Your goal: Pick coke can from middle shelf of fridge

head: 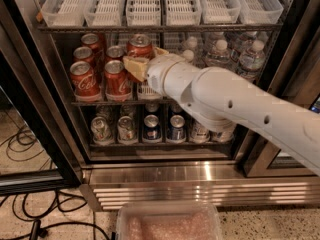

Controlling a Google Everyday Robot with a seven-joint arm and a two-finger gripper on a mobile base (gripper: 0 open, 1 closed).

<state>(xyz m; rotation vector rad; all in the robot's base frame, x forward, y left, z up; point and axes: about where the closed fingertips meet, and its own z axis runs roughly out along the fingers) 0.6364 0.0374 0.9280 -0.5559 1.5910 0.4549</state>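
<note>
My gripper (144,58) reaches into the fridge (30,99) from the right on a white arm. It is shut on a red coke can (139,46), with a yellowish finger (133,67) at the can's left front and the other finger behind its right side. The can is upright and held above the middle shelf (100,103). Several other coke cans (85,80) stand in lanes on the left of that shelf.
Clear water bottles (250,59) fill the shelf's right side. Empty white lane trays (145,4) sit on the rack above. Silver cans (101,129) and blue Pepsi cans (151,128) stand below. A clear bin (170,224) lies on the floor in front, with cables (20,139) at left.
</note>
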